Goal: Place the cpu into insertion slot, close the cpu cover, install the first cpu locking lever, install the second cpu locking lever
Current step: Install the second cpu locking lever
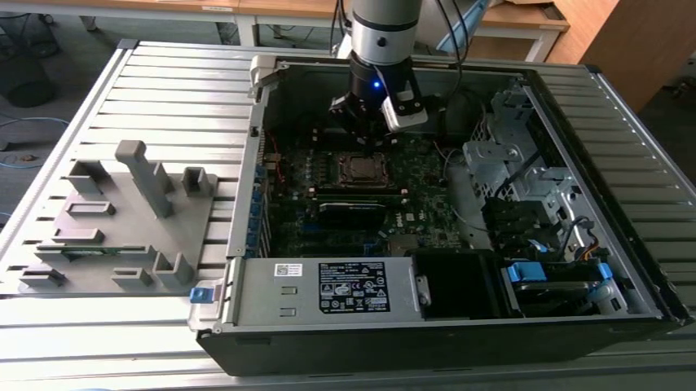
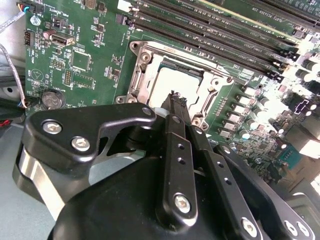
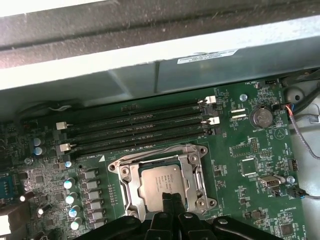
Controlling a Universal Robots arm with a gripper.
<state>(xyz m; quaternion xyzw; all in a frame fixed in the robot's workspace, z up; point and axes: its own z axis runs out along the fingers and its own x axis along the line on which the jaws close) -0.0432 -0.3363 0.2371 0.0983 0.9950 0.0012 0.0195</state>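
The cpu [image 3: 159, 181] lies flat in the insertion slot [image 1: 363, 169] on the green motherboard [image 1: 426, 181], its dull silver top showing. The cpu cover [image 3: 125, 184] lies down around it as a silvery frame, the chip showing through its window. In the second wrist view the cpu [image 2: 176, 80] and the cpu cover [image 2: 141, 67] sit just beyond my black fingers. My gripper [image 2: 174, 99] is shut with nothing between its fingers. Its tip hangs over the near edge of the socket, and I cannot tell whether it touches. The gripper [image 3: 169, 199] points at the chip's edge; in the exterior view the gripper [image 1: 367, 137] stands just behind the socket.
Long black memory slots [image 3: 135, 131] run beside the socket, close to the case wall [image 3: 150, 75]. A drive cage [image 1: 511, 155] and cables fill the exterior view's right; the power supply [image 1: 348, 287] sits at the front. A grey fixture [image 1: 120, 212] stands outside the case on the exterior view's left.
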